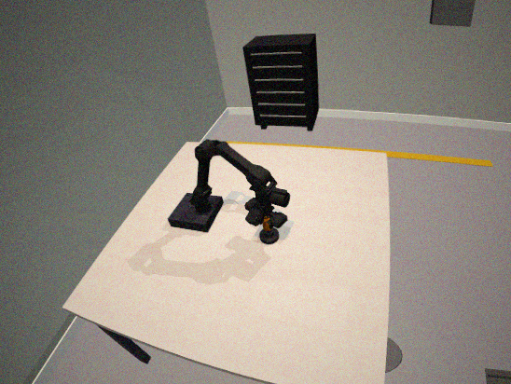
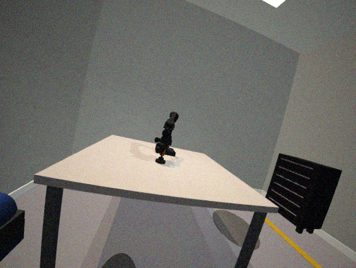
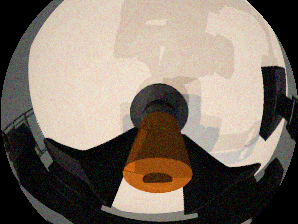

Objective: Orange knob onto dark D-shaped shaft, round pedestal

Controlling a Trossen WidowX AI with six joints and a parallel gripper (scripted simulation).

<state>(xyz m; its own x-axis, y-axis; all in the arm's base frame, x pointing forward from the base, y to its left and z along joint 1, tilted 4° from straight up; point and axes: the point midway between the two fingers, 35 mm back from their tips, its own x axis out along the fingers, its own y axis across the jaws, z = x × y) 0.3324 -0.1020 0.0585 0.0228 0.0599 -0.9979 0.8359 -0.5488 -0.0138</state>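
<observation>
Gripper (image 1: 267, 221) (image 2: 164, 151) (image 3: 158, 135): partly open, closed on the knob
Knob (image 1: 267, 224) (image 2: 163, 153) (image 3: 159, 140): orange, directly above the pedestal; seating cannot be determined
Pedestal (image 1: 269, 236) (image 2: 160, 160) (image 3: 136, 107): dark, round, upon the table
Table (image 1: 326, 261) (image 2: 136, 175) (image 3: 75, 90): pale top, shadowed around the pedestal
Cabinet (image 1: 282, 84) (image 2: 299, 192): black, beyond the table, well apart from the pedestal
Floor (image 1: 448, 242) (image 2: 156, 234): grey, yellow stripe, below the pedestal's level

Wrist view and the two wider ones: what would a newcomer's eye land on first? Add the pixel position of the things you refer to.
The orange knob (image 1: 267, 225) (image 2: 163, 153) (image 3: 159, 145), the one bright thing in the wrist view, held in the gripper (image 1: 267, 221) (image 2: 165, 152) (image 3: 158, 135) over the round pedestal (image 1: 269, 238) (image 2: 160, 160) (image 3: 137, 107). Next, the black arm (image 1: 240, 160) (image 2: 167, 133) against the pale table (image 1: 326, 280) (image 2: 130, 177) (image 3: 75, 90). Then the dark cabinet (image 1: 284, 86) (image 2: 316, 195), beyond the table in the top view and at right in the exterior view.
</observation>
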